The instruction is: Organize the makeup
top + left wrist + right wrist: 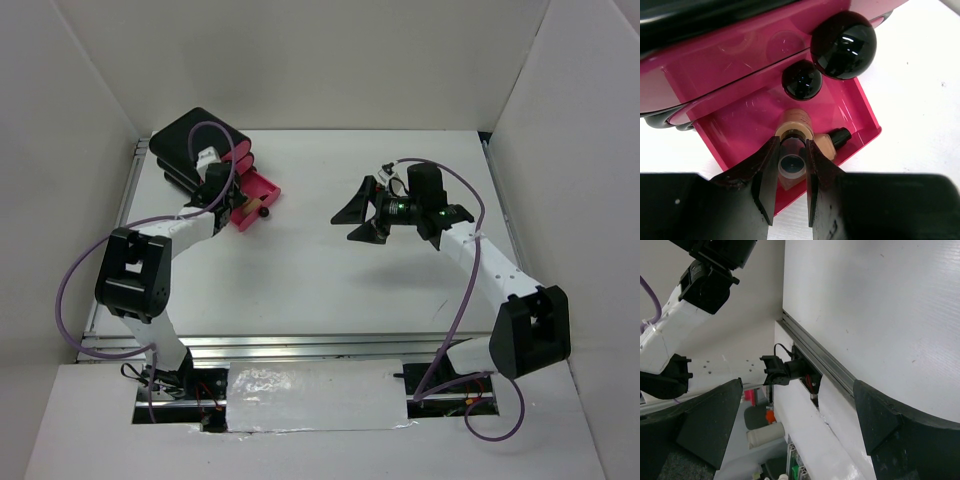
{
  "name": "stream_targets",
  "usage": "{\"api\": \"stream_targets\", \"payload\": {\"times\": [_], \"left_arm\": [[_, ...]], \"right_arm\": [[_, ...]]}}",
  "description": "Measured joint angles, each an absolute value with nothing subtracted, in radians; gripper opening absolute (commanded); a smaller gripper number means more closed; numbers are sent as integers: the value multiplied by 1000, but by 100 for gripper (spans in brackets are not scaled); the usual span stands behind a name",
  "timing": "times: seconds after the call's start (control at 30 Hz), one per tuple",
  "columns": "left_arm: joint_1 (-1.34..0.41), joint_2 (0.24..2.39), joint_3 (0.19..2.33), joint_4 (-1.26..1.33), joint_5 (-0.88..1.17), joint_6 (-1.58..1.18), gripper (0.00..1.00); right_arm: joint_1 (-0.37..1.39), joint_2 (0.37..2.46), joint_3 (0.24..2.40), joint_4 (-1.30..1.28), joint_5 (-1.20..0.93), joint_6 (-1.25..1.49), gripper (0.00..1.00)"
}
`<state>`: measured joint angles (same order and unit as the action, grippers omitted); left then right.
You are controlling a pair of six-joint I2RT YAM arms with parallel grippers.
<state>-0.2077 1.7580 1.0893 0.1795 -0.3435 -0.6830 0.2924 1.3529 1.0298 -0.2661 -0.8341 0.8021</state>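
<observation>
left gripper point(790, 172) is clamped on a tan bottle point(796, 120) inside the open pink drawer point(735, 130), beside a second tan bottle point(826, 144). right gripper point(355, 220) hangs wide open, empty, above the table point(300, 290).

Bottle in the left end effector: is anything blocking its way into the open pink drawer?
Nothing visible. The bottle, gripped by the left end effector, is over the open drawer; a second bottle lies beside it inside.

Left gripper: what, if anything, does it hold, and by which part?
The left gripper pinches a tan bottle by its translucent end, nearest the camera.
</observation>
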Motion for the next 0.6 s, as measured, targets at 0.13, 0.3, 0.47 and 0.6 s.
{"api": "stream_targets", "payload": {"times": [0.13,0.3,0.47,0.6], "left_arm": [[-205,1758,1067,212,-334,-717,0],[-205,1758,1047,241,-331,-741,4],[-205,1758,1040,244,-332,-758,19],[-205,1761,1041,225,-339,-787,20]], "right_arm": [[293,1353,1034,-267,-834,801,100],[294,1353,1034,-267,-834,798,100],[295,1353,1034,-267,-834,798,100],[295,1353,1034,-267,-834,798,100]]}}
